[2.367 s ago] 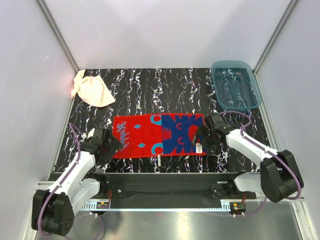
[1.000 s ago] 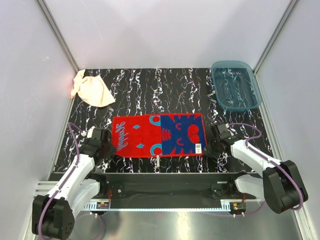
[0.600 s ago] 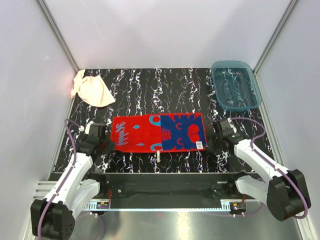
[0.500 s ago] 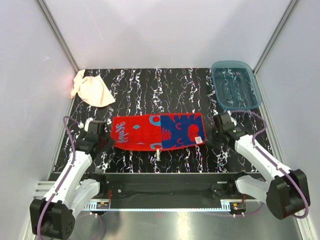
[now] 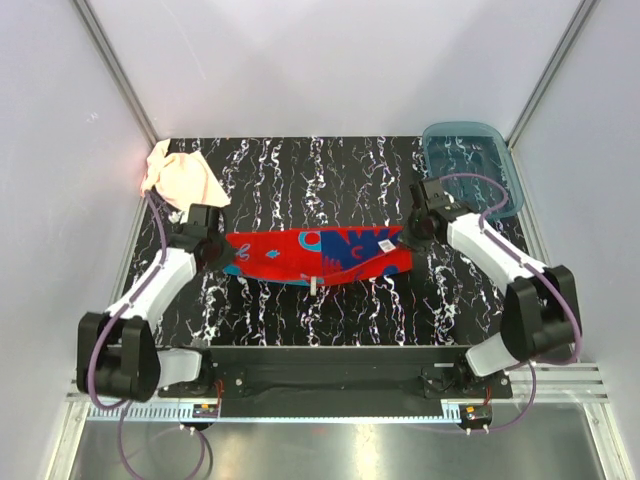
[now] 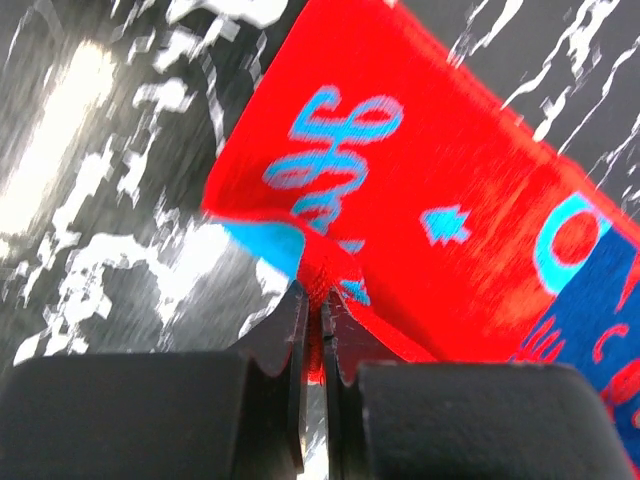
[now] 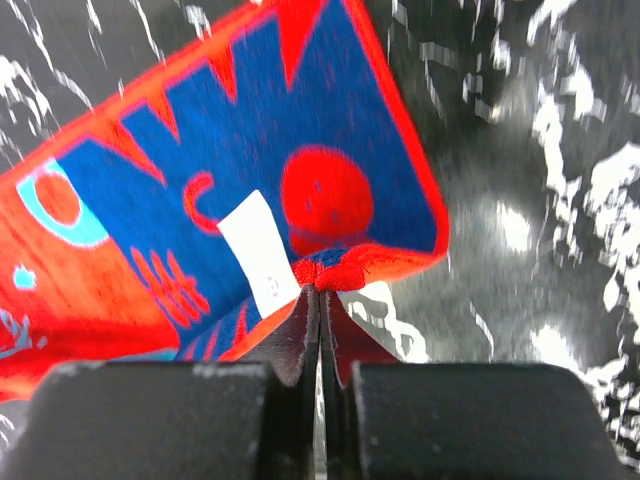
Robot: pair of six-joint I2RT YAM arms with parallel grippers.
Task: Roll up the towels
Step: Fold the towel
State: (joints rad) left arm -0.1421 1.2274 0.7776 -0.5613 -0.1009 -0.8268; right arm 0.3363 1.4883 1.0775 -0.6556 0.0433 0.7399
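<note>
The left gripper point(image 6: 315, 300) has its jaws pressed nearly together on a bunched corner at the left end of the blue and red towel point(image 6: 430, 200). In its wrist view the red cloth with pale blue lettering fans out beyond the fingertips. The right gripper point(image 7: 312, 295) is clamped tight on the red-edged corner at the other end. There the blue side with its red pattern faces the camera, and a white label point(image 7: 260, 250) lies just beside the pinch.

From above, this towel stretches between the two grippers across the middle of the black marbled table point(image 5: 330, 175), and its near edge bows toward the arm bases. Farther back, the peach towel point(image 5: 185, 180) lies crumpled at the far left corner, well apart from the other. A translucent blue tray point(image 5: 500, 160) sits at the far right corner.
</note>
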